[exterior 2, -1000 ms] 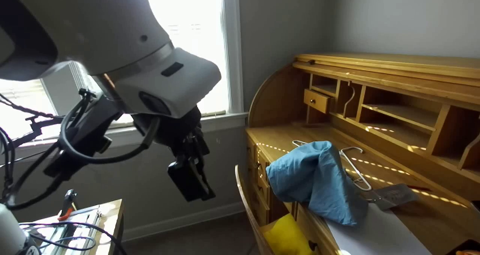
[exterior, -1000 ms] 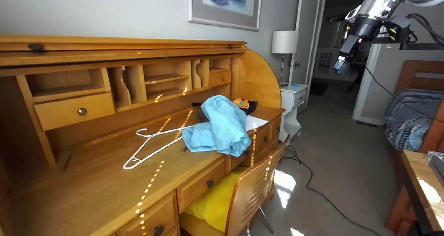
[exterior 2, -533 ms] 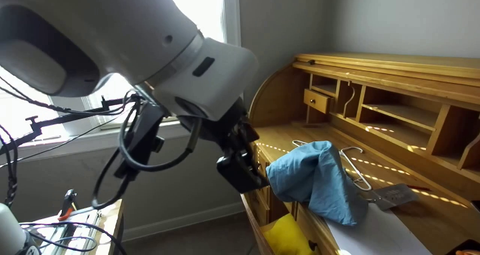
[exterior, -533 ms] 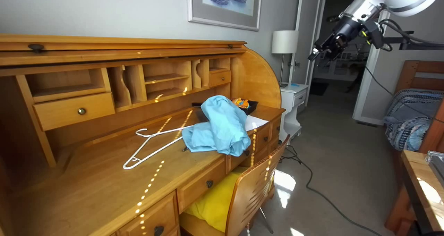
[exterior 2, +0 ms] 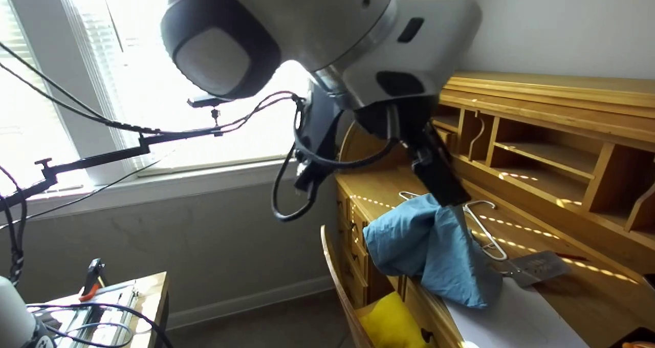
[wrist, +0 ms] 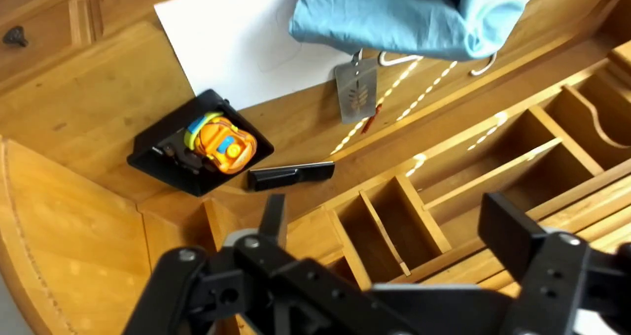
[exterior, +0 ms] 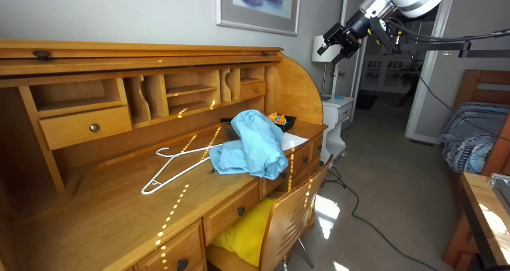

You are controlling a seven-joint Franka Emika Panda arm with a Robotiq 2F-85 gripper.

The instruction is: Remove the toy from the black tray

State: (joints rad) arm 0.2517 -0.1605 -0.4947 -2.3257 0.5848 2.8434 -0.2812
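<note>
Fingers (wrist: 271, 219) of the end effector (wrist: 384, 214) are standing well apart in the wrist view with nothing between them, so it is hanging released. Over the last second the arm (exterior 2: 327, 23) is swinging in from the side, and in both exterior views the end effector is now hanging nearer the desk (exterior: 107, 207). The toy (wrist: 231, 145), orange with blue and yellow parts, is sitting inside the black tray (wrist: 165, 128), close to its wall on the side of the white paper (wrist: 241, 39). The toy and tray are staying put; only the arm is moving. In an exterior view the fingertips are overlapping the blue cloth (exterior 2: 432, 245), but from that angle how high above it they are hanging is staying unclear.

For the task, this is looking like the approach, with the lifting not yet beginning. The toy is lying off to one side of the gap between the fingertips, so the next move is probably calling for a shift toward the tray before any lowering. With the toy so near that wall, a finger is running some risk of catching the rim.
</note>
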